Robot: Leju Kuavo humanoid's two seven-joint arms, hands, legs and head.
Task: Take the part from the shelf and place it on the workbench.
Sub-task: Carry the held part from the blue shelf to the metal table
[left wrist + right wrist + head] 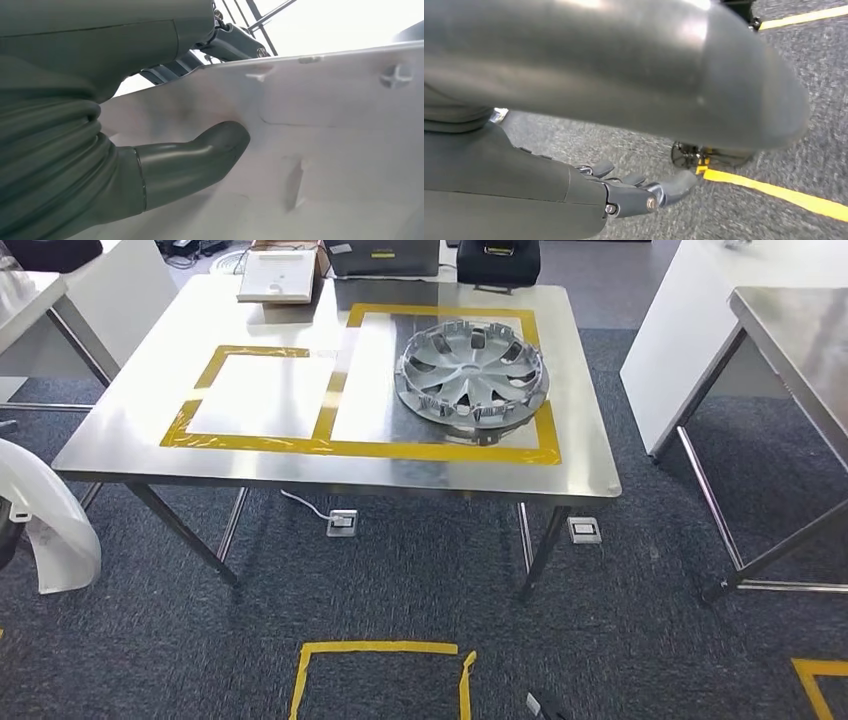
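A white curved plastic part [55, 530] hangs at the far left of the head view, low beside the workbench [130, 430]. In the left wrist view my left hand [100, 150] grips this white part [340, 130], the thumb [210, 150] pressed flat against its inner surface. My right hand [574, 195] hangs over the grey carpet, its fingers [674, 184] stretched out and holding nothing. On the workbench, yellow tape marks two rectangles; the left rectangle [265, 395] is bare and a silver hubcap [472, 370] lies in the right one.
A flat white box [278, 275] sits at the workbench's far edge. A second steel table [800, 340] stands to the right, a white table [30, 300] to the left. On the carpet are a yellow tape square [380, 680] and two floor sockets [342, 523].
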